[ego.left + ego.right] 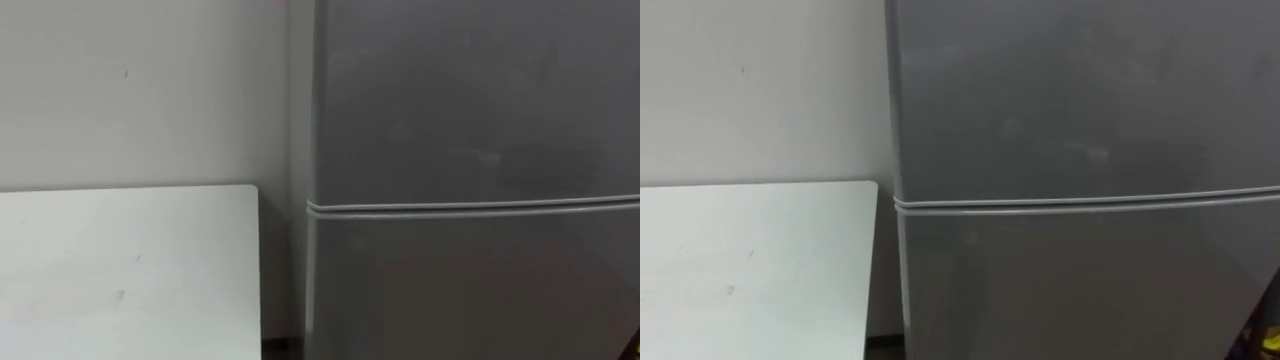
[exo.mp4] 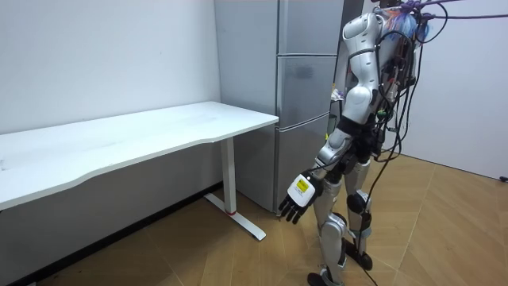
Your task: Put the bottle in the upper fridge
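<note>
Grey fridge [image 1: 470, 120], white table [image 1: 120, 260] — wall [image 1: 140, 90] behind perhaps off-white

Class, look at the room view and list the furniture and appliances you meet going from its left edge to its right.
table → fridge

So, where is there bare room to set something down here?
The white rectangular table top is bare all over, up to its edge beside the tall grey metal fridge. Between table and fridge runs only a narrow dark gap, likely too tight for a hand. Both fridge doors are shut. The left hand hangs open.
</note>
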Controlling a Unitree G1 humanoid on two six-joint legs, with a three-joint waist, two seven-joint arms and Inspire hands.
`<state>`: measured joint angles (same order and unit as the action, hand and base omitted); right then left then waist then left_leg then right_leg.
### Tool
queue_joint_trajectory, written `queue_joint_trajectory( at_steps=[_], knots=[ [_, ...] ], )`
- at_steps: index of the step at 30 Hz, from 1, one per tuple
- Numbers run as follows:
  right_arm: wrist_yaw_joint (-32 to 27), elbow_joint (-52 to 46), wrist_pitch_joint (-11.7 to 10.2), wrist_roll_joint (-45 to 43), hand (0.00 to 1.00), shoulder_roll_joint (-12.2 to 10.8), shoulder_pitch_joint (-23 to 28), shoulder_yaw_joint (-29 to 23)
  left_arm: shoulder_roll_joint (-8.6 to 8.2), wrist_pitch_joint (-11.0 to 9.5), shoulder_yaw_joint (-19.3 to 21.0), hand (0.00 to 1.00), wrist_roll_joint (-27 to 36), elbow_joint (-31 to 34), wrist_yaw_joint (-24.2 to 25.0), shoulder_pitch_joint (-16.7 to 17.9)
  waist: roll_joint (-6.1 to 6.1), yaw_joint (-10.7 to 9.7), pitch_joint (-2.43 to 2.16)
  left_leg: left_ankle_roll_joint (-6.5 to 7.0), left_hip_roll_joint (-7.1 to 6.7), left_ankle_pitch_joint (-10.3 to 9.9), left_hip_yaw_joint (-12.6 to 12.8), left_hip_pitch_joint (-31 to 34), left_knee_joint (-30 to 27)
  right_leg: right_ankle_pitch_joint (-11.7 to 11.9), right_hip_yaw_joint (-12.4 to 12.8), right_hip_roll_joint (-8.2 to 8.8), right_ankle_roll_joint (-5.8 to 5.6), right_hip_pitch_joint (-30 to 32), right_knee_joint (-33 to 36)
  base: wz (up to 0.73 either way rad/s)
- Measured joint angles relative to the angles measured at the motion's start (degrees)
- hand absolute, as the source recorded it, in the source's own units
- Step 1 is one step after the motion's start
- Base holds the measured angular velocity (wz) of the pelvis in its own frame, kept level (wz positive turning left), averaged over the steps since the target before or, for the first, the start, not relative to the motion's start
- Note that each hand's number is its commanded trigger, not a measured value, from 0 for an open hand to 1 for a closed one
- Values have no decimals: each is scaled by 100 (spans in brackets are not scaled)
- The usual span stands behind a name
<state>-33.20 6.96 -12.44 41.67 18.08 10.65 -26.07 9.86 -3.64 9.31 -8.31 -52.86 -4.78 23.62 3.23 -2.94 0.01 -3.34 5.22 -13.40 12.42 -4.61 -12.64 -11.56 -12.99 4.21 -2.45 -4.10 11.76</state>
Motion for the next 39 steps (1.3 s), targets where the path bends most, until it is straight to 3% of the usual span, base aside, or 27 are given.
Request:
queue_joint_trajectory(
  at_steps=[4, 13, 17, 19, 25, 29, 33, 39],
  knots=[
    [-52, 641, 32, 136, 0, -108, 98, 5, -20, 119, -9, 0, 35, -8, -113, 15, -64, 3, -23, -1, -2, 1, -3, -35, 24, 0, -11, 0, 0, -25, -5, 0],
    [29, 1993, 136, 500, 0, -392, 512, 554, -25, 160, -58, 0, 285, -22, -208, 83, -102, 34, -13, -2, -18, 2, -2, -153, 103, -19, 14, 3, -19, -97, -21, 0],
    [263, 3059, 129, 466, 0, -500, 508, 789, -75, 148, -62, 0, 436, -114, -207, 58, -123, 44, -8, -2, -18, 2, 15, -186, 101, -21, 28, 3, -18, -109, -10, -1],
    [407, 3744, 140, 257, 0, -520, 521, 992, -105, 139, -66, 0, 435, -166, -203, 69, -119, 49, -9, -2, -18, 2, 1, -211, 99, -43, 23, 2, -20, -166, -9, 4],
    [848, 4532, 209, -390, 0, -626, 487, 1404, -132, 122, -277, 0, 432, -292, -189, 53, -165, 40, 13, -3, -16, 2, 4, -283, 96, -71, 30, 3, -17, -200, -11, 0],
    [1115, 4915, 271, -761, 0, -708, 467, 1628, -165, 122, -275, 0, 430, -287, -191, 56, -169, 81, 13, -3, -16, 1, 8, -285, 93, -70, 25, 3, -16, -200, -10, 0],
    [1534, 5343, 341, -1747, 0, -743, 436, 1840, -206, 106, -277, 0, 424, -416, -195, -15, -217, 135, 0, -3, -15, 1, 5, -268, 79, -70, 25, 3, -15, -197, -7, 0],
    [1955, 5591, 504, -2199, 0, -881, 380, 2043, -240, 139, -399, 0, 402, -531, -214, -40, -279, 175, 2, -3, -13, 1, -20, -247, 69, -69, 7, 3, -14, -194, -13, 1]
  ],
)
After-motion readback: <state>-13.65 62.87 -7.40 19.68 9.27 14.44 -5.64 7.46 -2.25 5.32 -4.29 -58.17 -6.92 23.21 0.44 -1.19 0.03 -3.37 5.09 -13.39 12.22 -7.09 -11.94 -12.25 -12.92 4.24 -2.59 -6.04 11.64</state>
